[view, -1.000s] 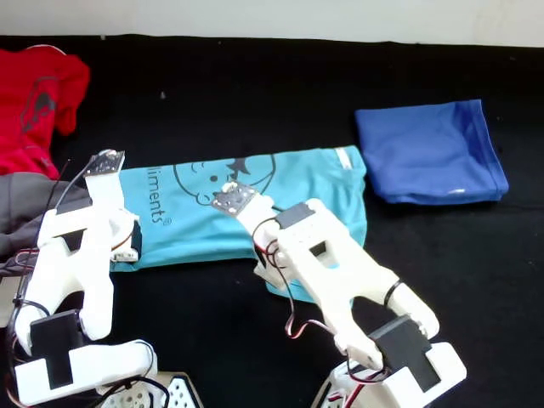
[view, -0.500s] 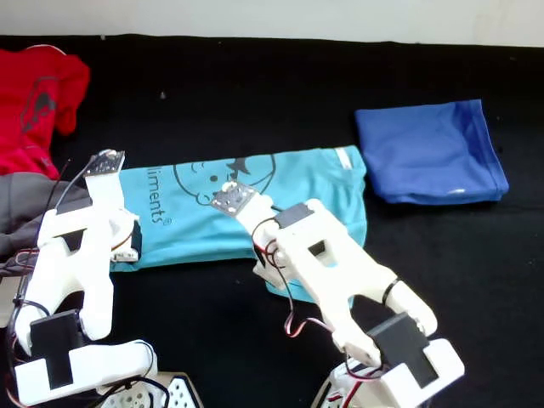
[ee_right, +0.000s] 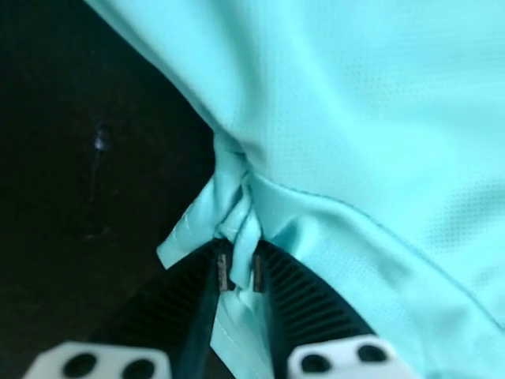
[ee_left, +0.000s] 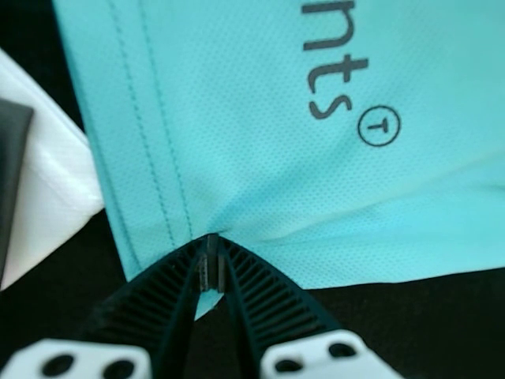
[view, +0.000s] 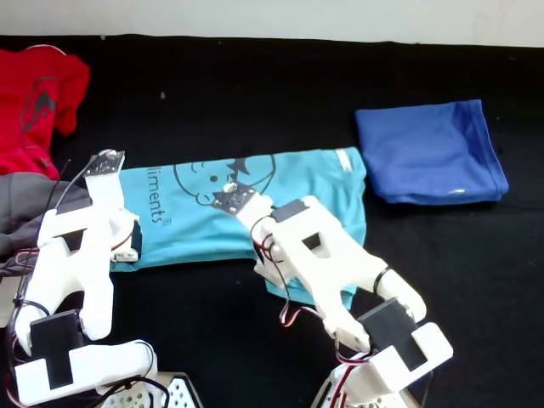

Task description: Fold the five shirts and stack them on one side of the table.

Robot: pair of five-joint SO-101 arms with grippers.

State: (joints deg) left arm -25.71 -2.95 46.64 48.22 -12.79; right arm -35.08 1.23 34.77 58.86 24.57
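Observation:
A teal shirt (view: 255, 191) with dark print lies as a long strip across the middle of the black table (view: 255, 93). At its left end, my left gripper (ee_left: 211, 268) is shut on the teal shirt (ee_left: 260, 158) at the stitched hem near the corner. My right gripper (ee_right: 237, 272) is shut on a bunched fold of the teal shirt (ee_right: 371, 118) at the near edge, under the right arm (view: 314, 246). A blue shirt (view: 429, 151) lies folded at the back right. A red shirt (view: 34, 98) is crumpled at the back left, with a grey shirt (view: 21, 212) in front of it.
The left arm (view: 81, 255) stands over the grey shirt's edge. Both arm bases sit at the near edge of the table. Bare black cloth lies behind the teal shirt and to the near right under the blue one.
The right arm's base and upper links have swung slightly left and back. Its gripper stays on the teal shirt's near edge. The left arm has not moved.

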